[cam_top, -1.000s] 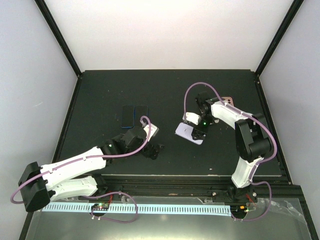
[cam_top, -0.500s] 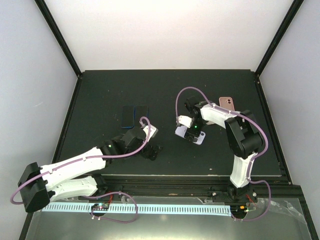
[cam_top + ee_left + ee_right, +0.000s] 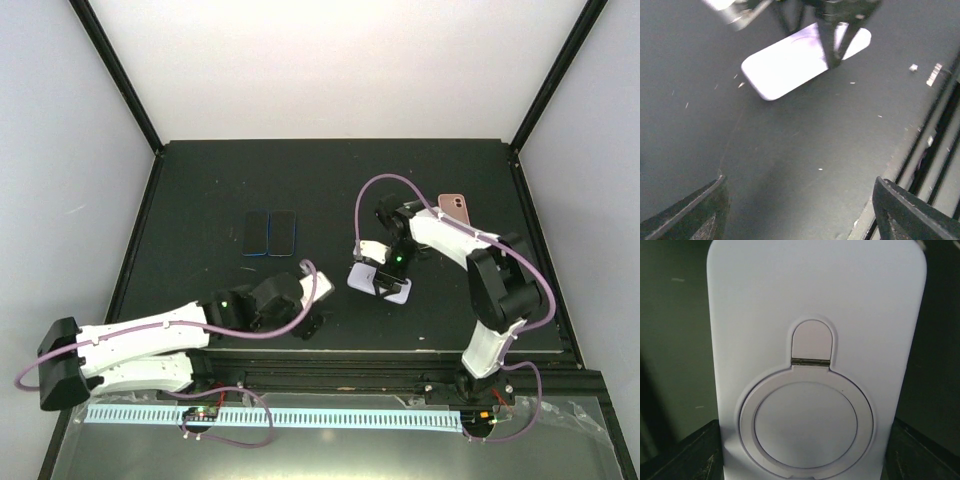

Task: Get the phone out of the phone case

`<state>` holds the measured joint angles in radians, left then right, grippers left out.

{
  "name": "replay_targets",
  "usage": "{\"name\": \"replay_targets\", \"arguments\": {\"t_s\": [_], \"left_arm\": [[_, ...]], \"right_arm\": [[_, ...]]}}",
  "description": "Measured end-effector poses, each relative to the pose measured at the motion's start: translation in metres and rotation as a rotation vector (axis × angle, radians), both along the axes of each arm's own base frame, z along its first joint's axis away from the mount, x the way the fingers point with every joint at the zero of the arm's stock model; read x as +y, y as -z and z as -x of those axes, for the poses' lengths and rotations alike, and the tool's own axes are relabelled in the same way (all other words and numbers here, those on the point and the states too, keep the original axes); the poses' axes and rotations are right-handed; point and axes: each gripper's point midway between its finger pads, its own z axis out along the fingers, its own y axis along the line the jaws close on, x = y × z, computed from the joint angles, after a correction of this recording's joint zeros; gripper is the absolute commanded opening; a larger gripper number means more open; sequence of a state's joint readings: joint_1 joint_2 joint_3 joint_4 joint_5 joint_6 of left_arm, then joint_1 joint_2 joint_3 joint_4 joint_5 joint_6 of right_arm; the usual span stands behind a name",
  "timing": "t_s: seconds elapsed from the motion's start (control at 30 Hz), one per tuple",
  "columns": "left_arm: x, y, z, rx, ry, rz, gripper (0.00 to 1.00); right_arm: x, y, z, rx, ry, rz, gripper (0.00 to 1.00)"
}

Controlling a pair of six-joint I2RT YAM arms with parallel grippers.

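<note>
Right wrist view has the right gripper [image 3: 805, 424] spread astride the lavender phone case [image 3: 815, 340], grip unclear, toward four o'clock on the table [image 3: 200, 180]. The left gripper [image 3: 800, 185] gapes empty. An uneven squeeze could skid the case.

Lab cell: white walls [image 3: 330, 60], black table [image 3: 200, 180]

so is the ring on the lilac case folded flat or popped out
Folded flat: the ring lies flush against the back of the lilac case, nothing raised.
</note>
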<state>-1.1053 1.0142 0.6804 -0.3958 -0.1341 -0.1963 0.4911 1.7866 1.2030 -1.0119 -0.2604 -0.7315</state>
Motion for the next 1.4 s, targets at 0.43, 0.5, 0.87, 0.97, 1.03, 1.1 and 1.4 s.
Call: {"name": "replay_targets", "arguments": {"t_s": [0.43, 0.5, 0.87, 0.97, 1.03, 1.1, 1.4], "left_arm": [[-0.028, -0.064, 0.037, -0.447, 0.397, -0.214, 0.59], [-0.03, -0.067, 0.039, -0.474, 0.442, -0.25, 0.57], [-0.039, -0.036, 0.051, -0.451, 0.605, -0.489, 0.42], [-0.041, -0.021, 0.048, -0.465, 0.62, -0.583, 0.34], [-0.043, -0.012, 0.044, -0.482, 0.624, -0.645, 0.29], [-0.044, -0.006, 0.039, -0.511, 0.62, -0.703, 0.24], [-0.043, -0.011, 0.035, -0.642, 0.65, -0.816, 0.01]], "right_arm": [[0.059, -0.062, 0.097, 0.22, -0.27, -0.211, 0.52], [0.064, -0.07, 0.1, 0.241, -0.276, -0.241, 0.52], [0.08, -0.091, 0.108, 0.326, -0.265, -0.33, 0.52], [0.081, -0.092, 0.11, 0.342, -0.259, -0.336, 0.52], [0.081, -0.092, 0.111, 0.348, -0.256, -0.337, 0.52], [0.082, -0.092, 0.112, 0.351, -0.254, -0.334, 0.52], [0.082, -0.094, 0.116, 0.386, -0.223, -0.332, 0.63]]}}
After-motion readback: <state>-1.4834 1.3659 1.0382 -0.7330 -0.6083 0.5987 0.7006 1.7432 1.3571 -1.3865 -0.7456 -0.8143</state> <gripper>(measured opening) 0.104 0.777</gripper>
